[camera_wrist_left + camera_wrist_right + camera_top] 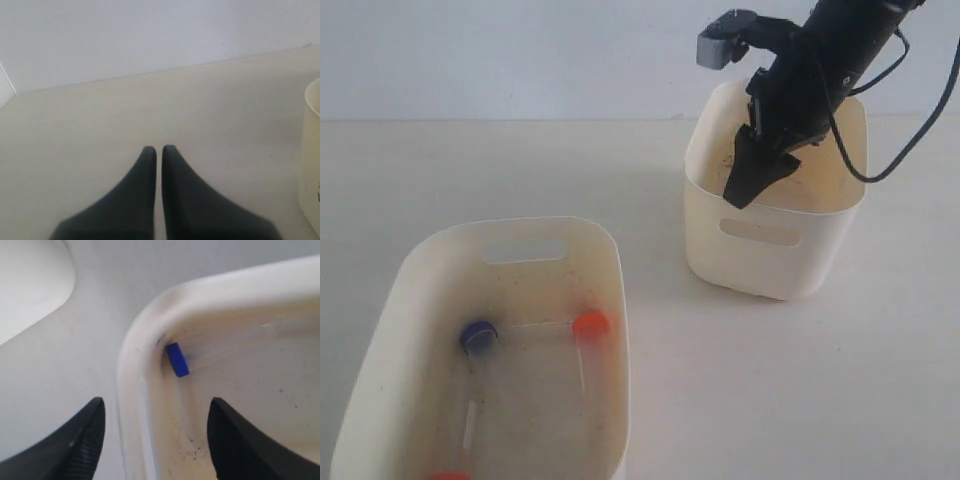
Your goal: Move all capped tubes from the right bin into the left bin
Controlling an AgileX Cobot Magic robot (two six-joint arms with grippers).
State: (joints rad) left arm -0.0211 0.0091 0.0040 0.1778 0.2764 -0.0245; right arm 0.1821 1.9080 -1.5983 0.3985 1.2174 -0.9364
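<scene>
In the right wrist view a capped tube (177, 359) with a dark blue cap lies in a corner of the right bin (131, 355), its clear body along the wall. My right gripper (156, 410) hangs open above that corner, one finger outside the rim and one inside, holding nothing. The exterior view shows the right gripper (745, 195) at the near rim of the right bin (770, 262). The left bin (612, 262) holds a blue-capped tube (478, 336), an orange-capped tube (590, 324) and a second orange cap (447, 476). My left gripper (155, 149) is shut and empty above bare table.
A cream bin wall (311, 160) stands at the edge of the left wrist view. Pale tabletop lies between the two bins, with a light wall behind. A black cable (910, 140) hangs from the right arm beside the right bin.
</scene>
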